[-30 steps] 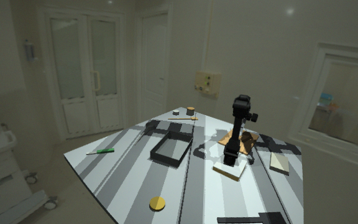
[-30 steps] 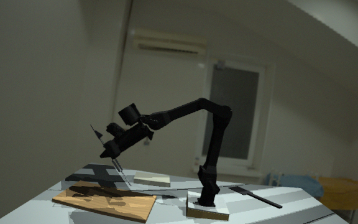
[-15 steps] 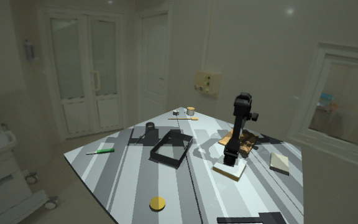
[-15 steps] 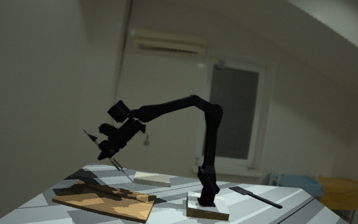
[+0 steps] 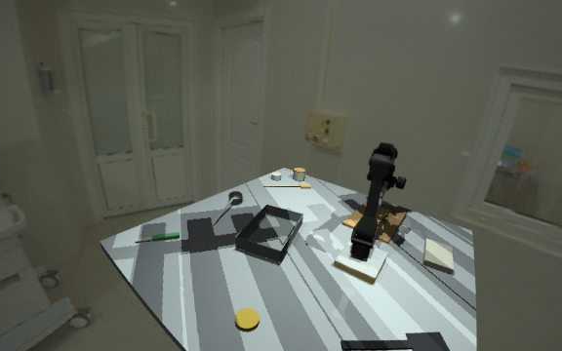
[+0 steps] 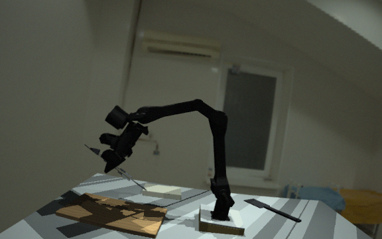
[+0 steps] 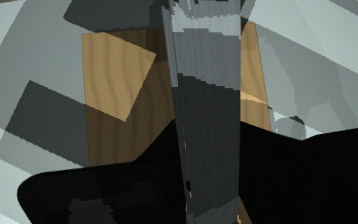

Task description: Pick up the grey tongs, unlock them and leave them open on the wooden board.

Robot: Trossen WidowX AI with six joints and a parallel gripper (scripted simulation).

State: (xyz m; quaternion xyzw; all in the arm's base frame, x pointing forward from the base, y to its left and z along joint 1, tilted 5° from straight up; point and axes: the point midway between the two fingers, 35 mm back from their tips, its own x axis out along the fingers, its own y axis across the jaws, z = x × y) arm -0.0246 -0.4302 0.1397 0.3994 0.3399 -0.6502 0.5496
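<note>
The grey tongs point(image 6: 125, 174) point(image 7: 207, 55) are held in the air, tilted, with one end low to the right and the other high to the left in the exterior view. My gripper point(image 6: 109, 166) point(image 7: 196, 124) is shut on them, one finger on each side, and points steeply down. The wooden board point(image 5: 352, 219) point(image 6: 134, 228) point(image 7: 112, 65) lies flat on the table below the gripper. The dark roasting tin point(image 5: 258, 249) stands apart with nothing resting across it. The arm hides the tongs in the top view. I cannot tell whether their lock is engaged.
A cream block point(image 5: 438, 255) point(image 6: 164, 192) lies beyond the board. A black spatula point(image 6: 277, 213) lies on the other side of the arm base. The top view also shows a yellow disc point(image 5: 247, 318), a green-handled tool point(image 5: 166, 236), a ladle point(image 5: 235, 198), a brush point(image 5: 305, 186) and two small cans.
</note>
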